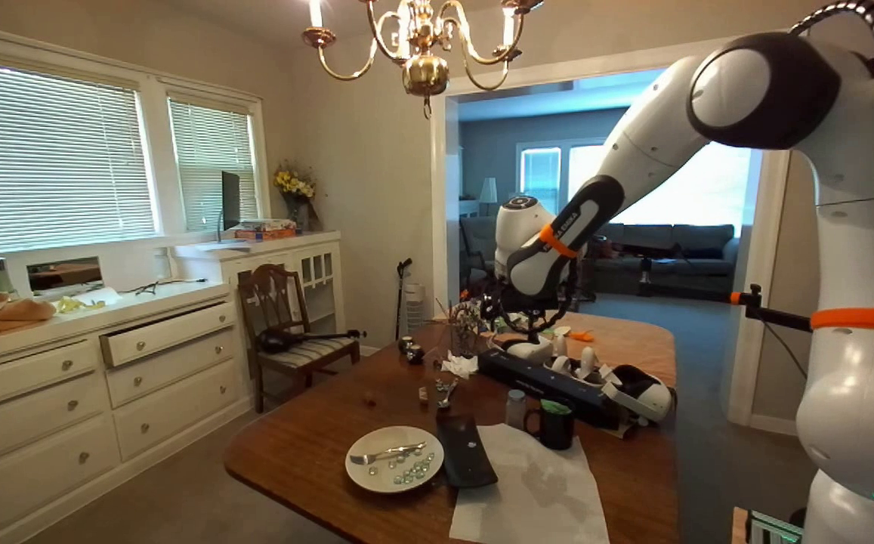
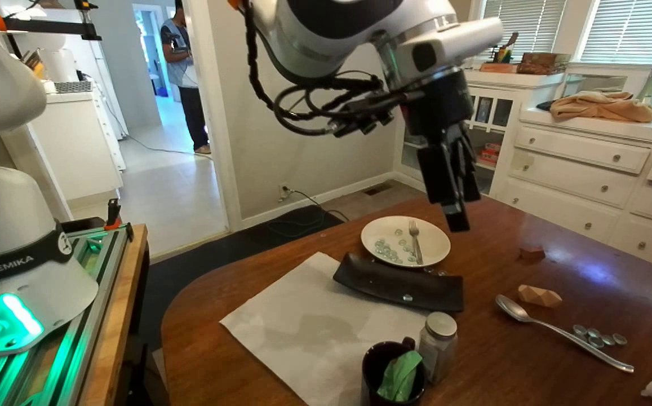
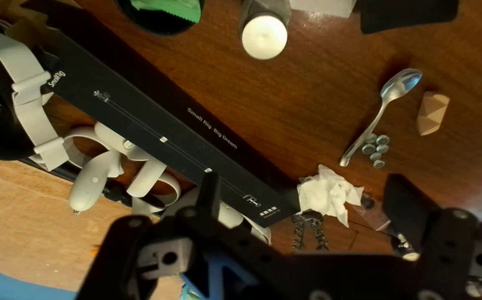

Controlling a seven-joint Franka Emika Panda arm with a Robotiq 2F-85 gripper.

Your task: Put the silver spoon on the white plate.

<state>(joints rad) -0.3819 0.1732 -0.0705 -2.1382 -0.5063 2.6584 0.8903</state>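
Note:
The silver spoon (image 3: 376, 118) lies on the wooden table beside a small faceted block and several glass beads. It also shows in both exterior views (image 2: 571, 337) (image 1: 448, 394). The white plate (image 2: 379, 231) sits near the table's edge with a fork and several glass beads on it. It also shows in an exterior view (image 1: 384, 438) and is out of view in the wrist view. My gripper (image 3: 305, 183) is open and empty, raised above the table. In the wrist view the spoon lies beyond the fingertips, toward the right. The gripper also shows in both exterior views (image 2: 465, 208) (image 1: 531, 329).
A long black box (image 3: 157, 125) lies near white VR gear. A dark mug (image 1: 556, 429) and a lidded jar (image 2: 437, 347) stand by the white sheet (image 2: 303, 321). A dark flat object (image 2: 399, 285) lies beside the plate. Crumpled tissue (image 3: 328, 193) lies near the spoon's handle.

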